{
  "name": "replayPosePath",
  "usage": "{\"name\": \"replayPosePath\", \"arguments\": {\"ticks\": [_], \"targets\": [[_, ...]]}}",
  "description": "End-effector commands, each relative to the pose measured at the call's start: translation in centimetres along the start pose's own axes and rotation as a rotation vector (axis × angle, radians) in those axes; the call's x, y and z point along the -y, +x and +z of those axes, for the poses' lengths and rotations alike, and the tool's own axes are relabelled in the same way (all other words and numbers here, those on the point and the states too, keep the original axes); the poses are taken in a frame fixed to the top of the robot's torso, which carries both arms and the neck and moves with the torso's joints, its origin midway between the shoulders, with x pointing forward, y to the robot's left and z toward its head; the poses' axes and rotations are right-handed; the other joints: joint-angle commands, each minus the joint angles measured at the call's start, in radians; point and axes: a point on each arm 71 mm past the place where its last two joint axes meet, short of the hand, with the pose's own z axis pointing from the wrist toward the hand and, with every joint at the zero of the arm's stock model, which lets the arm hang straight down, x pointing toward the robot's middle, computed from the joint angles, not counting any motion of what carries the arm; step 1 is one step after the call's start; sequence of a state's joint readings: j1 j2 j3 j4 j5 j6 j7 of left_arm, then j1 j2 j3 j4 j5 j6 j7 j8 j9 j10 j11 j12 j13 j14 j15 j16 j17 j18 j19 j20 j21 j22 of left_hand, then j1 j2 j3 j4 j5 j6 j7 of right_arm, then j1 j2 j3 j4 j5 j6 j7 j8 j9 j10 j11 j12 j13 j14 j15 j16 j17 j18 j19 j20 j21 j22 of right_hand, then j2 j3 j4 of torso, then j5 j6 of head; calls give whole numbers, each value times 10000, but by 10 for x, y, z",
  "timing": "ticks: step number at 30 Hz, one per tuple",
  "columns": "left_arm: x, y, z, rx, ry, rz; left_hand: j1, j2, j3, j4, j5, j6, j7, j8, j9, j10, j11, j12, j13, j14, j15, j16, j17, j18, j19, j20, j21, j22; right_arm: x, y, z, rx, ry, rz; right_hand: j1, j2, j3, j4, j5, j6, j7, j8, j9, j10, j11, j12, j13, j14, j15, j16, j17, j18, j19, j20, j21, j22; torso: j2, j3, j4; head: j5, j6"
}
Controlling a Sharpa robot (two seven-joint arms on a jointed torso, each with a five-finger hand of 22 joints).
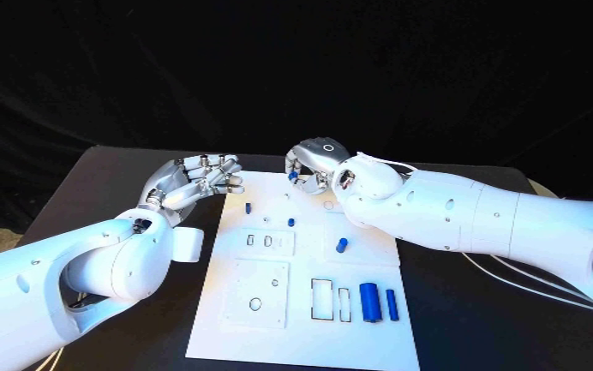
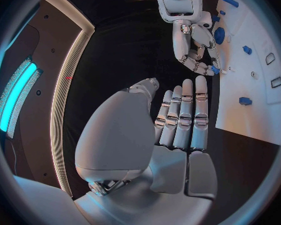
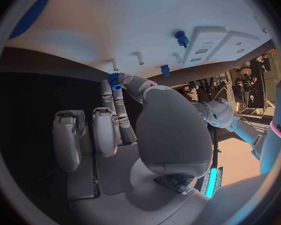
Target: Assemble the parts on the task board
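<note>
Head view: your right hand is at the far edge of the task board, fingers curled around a small blue part. Your left hand hangs over the bench just off the board's far-left corner, fingers loosely spread, holding nothing. More blue pieces are on the board: a fat cylinder and a thin rod at the near right, a small peg mid-board.

Left wrist view: the left hand has its fingers straight and side by side, nothing in them. You can see the right hand across from it, fingertips down at the board.

Right wrist view: the right hand pinches the small blue part at its fingertips, right by the board edge.

Handling: it looks like hard, light plastic, probably slick. I'd pinch it by its sides and keep it upright.
</note>
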State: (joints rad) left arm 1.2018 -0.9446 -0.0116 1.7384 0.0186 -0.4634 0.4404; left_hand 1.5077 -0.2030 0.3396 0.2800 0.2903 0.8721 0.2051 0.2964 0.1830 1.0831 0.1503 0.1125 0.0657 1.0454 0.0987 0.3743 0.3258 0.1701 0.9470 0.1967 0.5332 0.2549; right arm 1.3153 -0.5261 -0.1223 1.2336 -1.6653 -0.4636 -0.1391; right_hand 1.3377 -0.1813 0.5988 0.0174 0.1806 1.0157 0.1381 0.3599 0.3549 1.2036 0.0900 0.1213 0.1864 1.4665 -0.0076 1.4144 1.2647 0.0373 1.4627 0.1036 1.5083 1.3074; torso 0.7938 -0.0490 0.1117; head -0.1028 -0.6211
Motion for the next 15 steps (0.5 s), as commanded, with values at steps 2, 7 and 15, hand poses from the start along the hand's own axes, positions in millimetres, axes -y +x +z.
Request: {"name": "replayPosePath", "arguments": {"ticks": [2, 7, 15], "targets": [[2, 3, 1, -221, 72, -113, -40, -27, 67, -9, -67, -25, 27, -68, 10, 28, 15, -60, 7, 26, -5, -4, 9, 112, 54, -31, 52, 9, 0, 4, 0, -319, -52, -35, 149, 266, -9, -47, -3, -66, -9, 34, 12, 197, -212, -11, 205, 492, 5, 43, 10, -120, 371, -42, 29, 1550, 6, 0, 13, -9, -7], [3, 3, 1, -230, 76, -113, -40, -27, 67, -9, -67, -25, 27, -68, 10, 28, 15, -60, 7, 26, -5, -4, 9, 112, 54, -31, 52, 9, 1, 6, 0, -532, -63, -46, 131, 260, -14, -44, -11, -71, -10, 37, 22, 197, -211, -13, 209, 490, 7, 40, 1, -121, 374, -39, 32, 1556, 7, -2, 45, -26, -51], [3, 2, 1, -209, 81, -99, -40, -27, 67, -9, -67, -25, 27, -68, 10, 28, 15, -60, 7, 26, -5, -4, 9, 112, 54, -31, 52, 9, 2, 8, -1, -793, -48, -77, 94, 249, -25, -36, -32, -79, -15, 44, 45, 200, -211, -18, 218, 489, 9, 45, 3, -121, 372, -34, 33, 1558, 12, -17, 63, -56, -55]]}}
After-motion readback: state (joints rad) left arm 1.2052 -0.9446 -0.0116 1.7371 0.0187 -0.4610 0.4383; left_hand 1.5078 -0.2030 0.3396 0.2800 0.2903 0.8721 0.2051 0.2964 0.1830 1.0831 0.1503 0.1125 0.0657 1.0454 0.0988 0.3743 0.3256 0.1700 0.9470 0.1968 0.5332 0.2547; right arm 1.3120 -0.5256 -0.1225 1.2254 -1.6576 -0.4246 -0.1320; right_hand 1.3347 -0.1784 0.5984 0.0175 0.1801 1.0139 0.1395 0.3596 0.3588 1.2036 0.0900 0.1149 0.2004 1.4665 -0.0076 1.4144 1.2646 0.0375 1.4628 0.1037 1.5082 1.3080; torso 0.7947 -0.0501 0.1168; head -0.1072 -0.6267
